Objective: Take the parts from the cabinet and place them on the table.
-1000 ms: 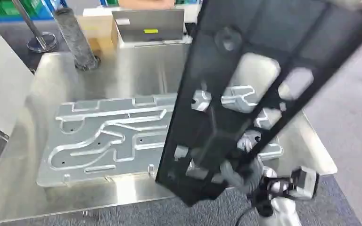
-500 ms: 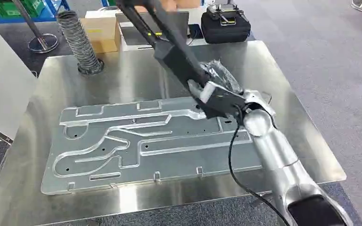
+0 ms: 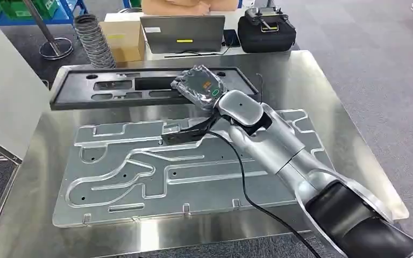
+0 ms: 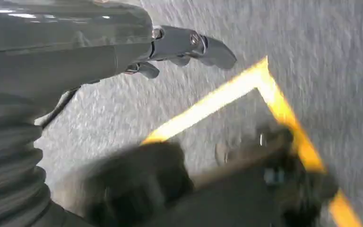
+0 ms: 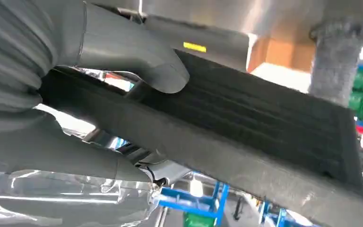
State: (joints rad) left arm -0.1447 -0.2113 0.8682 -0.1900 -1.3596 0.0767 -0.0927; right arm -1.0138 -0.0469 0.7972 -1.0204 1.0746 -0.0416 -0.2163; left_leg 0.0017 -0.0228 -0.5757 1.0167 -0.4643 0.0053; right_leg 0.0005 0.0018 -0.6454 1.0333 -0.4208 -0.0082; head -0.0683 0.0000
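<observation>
One long black part (image 3: 140, 86) with cutouts, held above table (image 3: 322, 91), gripped by right robot hand (image 3: 199, 86)

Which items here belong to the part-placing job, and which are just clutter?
Job: black part, gripped by right hand; steel table; machined aluminium plate.
Clutter: laptop; cardboard box; black case; ribbed hose.

No lettering here is sharp enough to read. The laptop (image 3: 183, 33) at the far edge of the table carries a small yellow sticker (image 3: 185, 40), and whatever is printed on it is too small to make out.
</observation>
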